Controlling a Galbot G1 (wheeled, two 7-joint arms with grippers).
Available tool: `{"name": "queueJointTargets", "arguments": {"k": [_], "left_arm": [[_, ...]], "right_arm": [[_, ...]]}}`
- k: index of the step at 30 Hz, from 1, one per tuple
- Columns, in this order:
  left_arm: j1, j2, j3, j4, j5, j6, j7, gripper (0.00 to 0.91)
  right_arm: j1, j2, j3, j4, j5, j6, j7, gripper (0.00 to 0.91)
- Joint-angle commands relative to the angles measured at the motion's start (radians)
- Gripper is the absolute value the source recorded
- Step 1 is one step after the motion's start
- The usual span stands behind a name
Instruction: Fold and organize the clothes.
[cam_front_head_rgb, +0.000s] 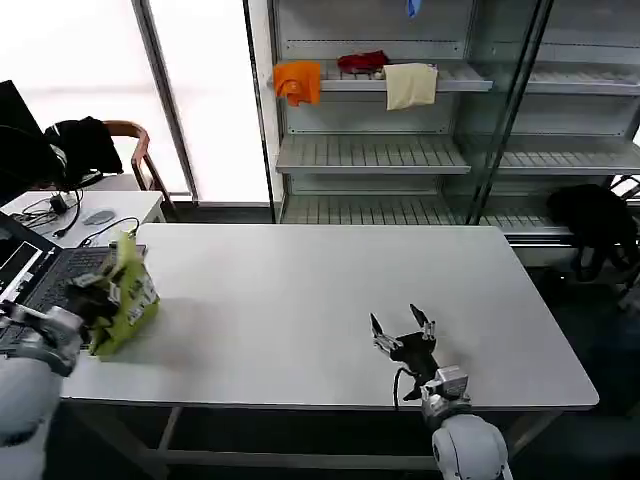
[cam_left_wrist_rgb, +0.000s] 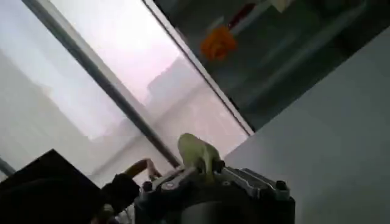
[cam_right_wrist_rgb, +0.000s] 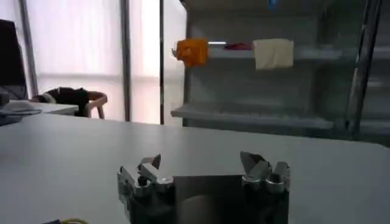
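Note:
The clothes are a lime yellow-green T-shirt (cam_front_head_rgb: 128, 297), hanging crumpled with white lettering showing, held at the table's left edge. My left gripper (cam_front_head_rgb: 100, 290) is shut on it. In the left wrist view a tuft of the T-shirt (cam_left_wrist_rgb: 196, 151) sticks up between the closed jaws of the left gripper (cam_left_wrist_rgb: 204, 171). My right gripper (cam_front_head_rgb: 402, 326) rests low over the white table (cam_front_head_rgb: 300, 300) near its front edge, open with nothing between its fingers. The right wrist view shows the right gripper (cam_right_wrist_rgb: 201, 163) with its fingertips (cam_right_wrist_rgb: 251, 161) wide apart above bare tabletop.
A laptop (cam_front_head_rgb: 40, 270) and cables lie on a side desk at the left. Behind the table stands a shelf unit (cam_front_head_rgb: 400, 150) with orange (cam_front_head_rgb: 298, 80), red (cam_front_head_rgb: 362, 62) and cream (cam_front_head_rgb: 410, 85) cloths. A black garment (cam_front_head_rgb: 595, 220) hangs at the right.

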Motion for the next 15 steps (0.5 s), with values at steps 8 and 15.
{"name": "queueJointTargets", "arguments": {"k": [8, 15], "left_arm": [[-0.060, -0.398, 0.546, -0.006, 0.265, 0.073, -0.132, 0.020], [-0.200, -0.394, 0.634, 0.149, 0.108, 0.029, -0.229, 0.020]], "right_arm": [[-0.067, -0.044, 0.084, -0.001, 0.041, 0.034, 0.004, 0.907], [-0.047, -0.028, 0.067, 0.049, 0.030, -0.004, 0.003, 0.907]]}}
